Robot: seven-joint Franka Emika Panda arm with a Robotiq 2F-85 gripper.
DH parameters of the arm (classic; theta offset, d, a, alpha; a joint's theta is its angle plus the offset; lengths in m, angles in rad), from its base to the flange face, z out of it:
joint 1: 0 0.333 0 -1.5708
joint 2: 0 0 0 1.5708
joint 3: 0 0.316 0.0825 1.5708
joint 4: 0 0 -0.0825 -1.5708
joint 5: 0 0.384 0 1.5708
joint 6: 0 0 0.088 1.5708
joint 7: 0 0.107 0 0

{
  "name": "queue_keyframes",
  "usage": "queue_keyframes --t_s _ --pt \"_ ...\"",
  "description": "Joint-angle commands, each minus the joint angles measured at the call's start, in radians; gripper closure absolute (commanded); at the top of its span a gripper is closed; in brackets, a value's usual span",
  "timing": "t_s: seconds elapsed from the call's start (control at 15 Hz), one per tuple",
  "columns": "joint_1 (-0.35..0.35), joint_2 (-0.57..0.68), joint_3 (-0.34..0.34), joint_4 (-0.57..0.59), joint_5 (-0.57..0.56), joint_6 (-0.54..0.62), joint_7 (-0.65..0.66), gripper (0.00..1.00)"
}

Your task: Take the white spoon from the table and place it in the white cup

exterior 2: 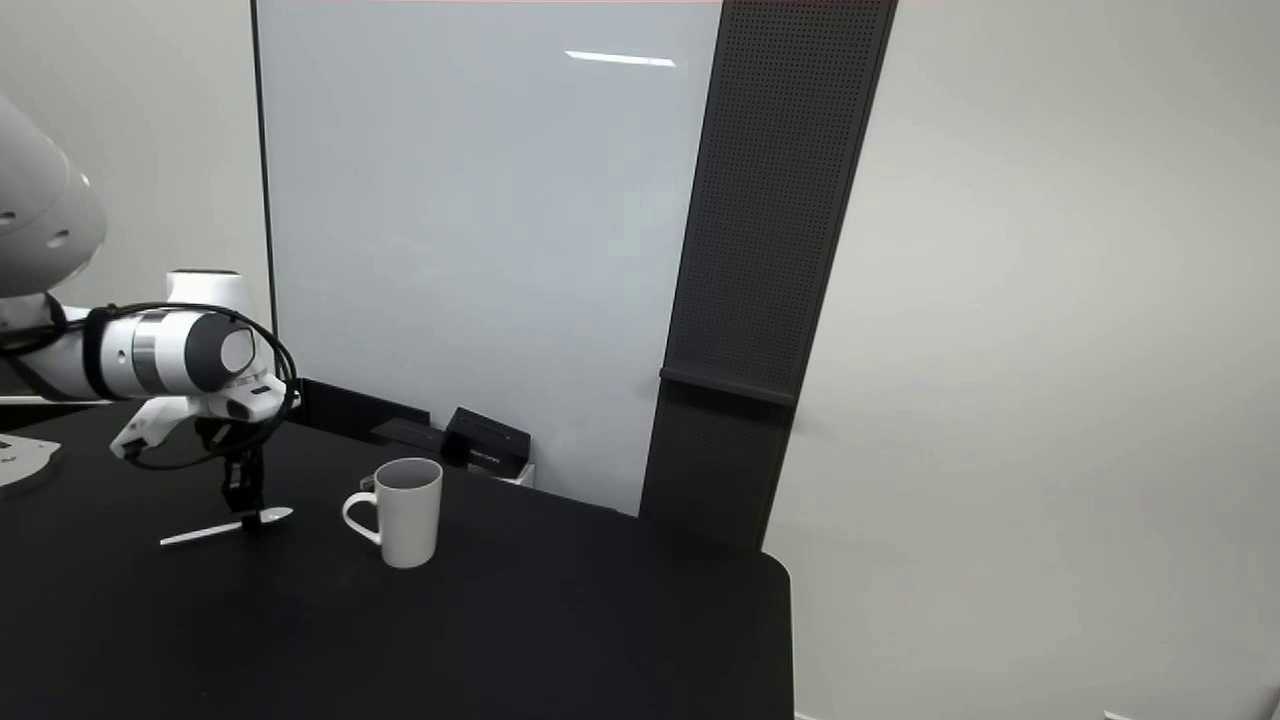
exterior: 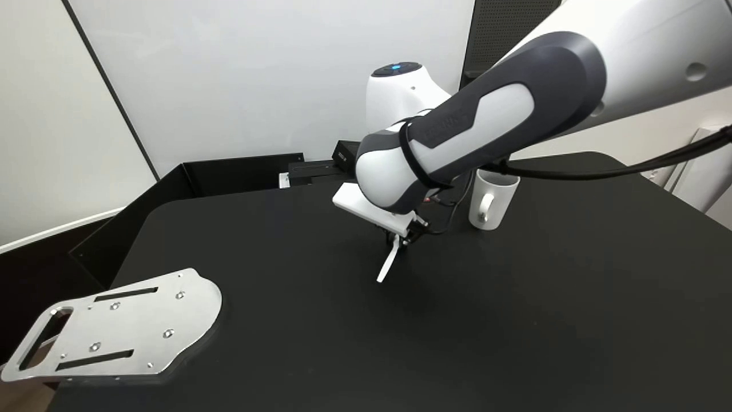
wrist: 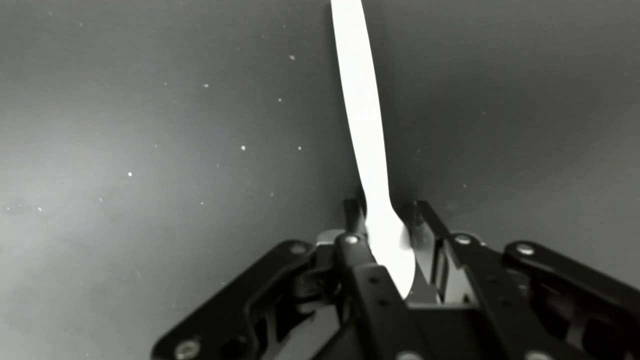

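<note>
The white spoon (exterior: 388, 263) lies on the black table (exterior: 297, 343); it also shows in an exterior view (exterior 2: 205, 532). In the wrist view the spoon (wrist: 362, 95) has its handle running to the top edge and its bowl between the fingers. My gripper (wrist: 384, 207) is open with a narrow gap, its fingertips around the spoon's neck. A gap shows between the spoon and the right-hand finger; the left-hand finger is very close to it. The white cup (exterior 2: 412, 520) stands upright, with a handle, beside the gripper; it also shows in an exterior view (exterior: 500, 200).
A light-grey metal plate with holes (exterior: 137, 329) lies at the table's edge. A black boxy object (exterior 2: 487, 442) stands at the back beyond the cup. A small object (exterior 2: 367, 483) partly shows behind the cup. Black cables (exterior: 606, 173) hang along the arm.
</note>
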Motion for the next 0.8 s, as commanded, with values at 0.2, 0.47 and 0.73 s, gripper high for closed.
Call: queue_keyframes --t_s 0.2,0.47,0.73 --pt "0.004 -0.033 -0.053 0.062 -0.06 -0.028 0.029 0.93" --pt "0.009 -0.096 -0.1 0.049 -0.084 -0.032 0.003 0.93" --pt "0.022 -0.162 -0.164 0.022 -0.148 -0.03 -0.004 0.93"
